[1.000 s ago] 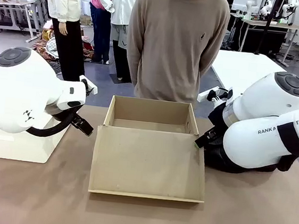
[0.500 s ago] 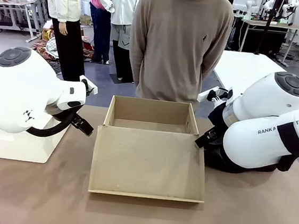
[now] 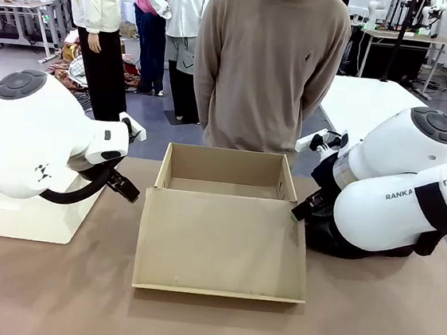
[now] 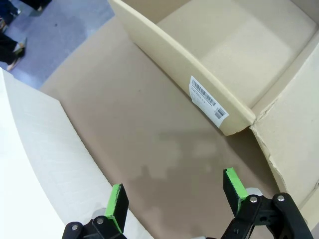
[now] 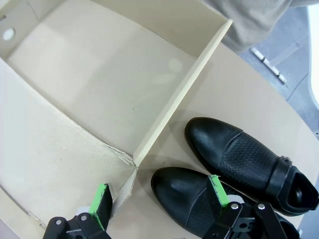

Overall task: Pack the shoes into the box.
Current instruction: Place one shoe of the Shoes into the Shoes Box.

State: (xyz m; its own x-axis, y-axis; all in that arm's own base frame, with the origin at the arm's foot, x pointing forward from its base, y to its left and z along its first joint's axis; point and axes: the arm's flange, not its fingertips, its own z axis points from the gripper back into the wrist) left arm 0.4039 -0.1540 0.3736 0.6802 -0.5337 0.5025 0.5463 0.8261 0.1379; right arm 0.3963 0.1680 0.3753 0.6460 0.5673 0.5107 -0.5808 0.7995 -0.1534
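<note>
The cardboard shoebox [image 3: 225, 170] sits open mid-table [image 3: 34, 292]. The 2 black strap shoes [image 5: 239, 154] lie just beside its end wall, under the right gripper [image 5: 159, 189] — jaws wide, empty. The left gripper [image 4: 174, 185] hovers beside the other end — spread, holding nothing.

Left arm [image 3: 35, 136] and right arm [image 3: 401, 186]: glossy white rounded shells, each topped by a flat dark-grey round cap [image 3: 20, 84]; a black cable [image 3: 77, 192] loops under the left one, and the right one carries black lettering [image 3: 403, 197] reading "RANK A" and a black band [image 3: 435, 210]. Left hand [image 4: 175, 195] and right hand [image 5: 159, 194]: black linkage fingers with silver pivot pins, bright green pads [image 4: 117, 204] at the tips. Person: taupe crew-neck sweater [image 3: 271, 60], long sleeves, small dark emblem [image 3: 305, 58] on the chest.
</note>
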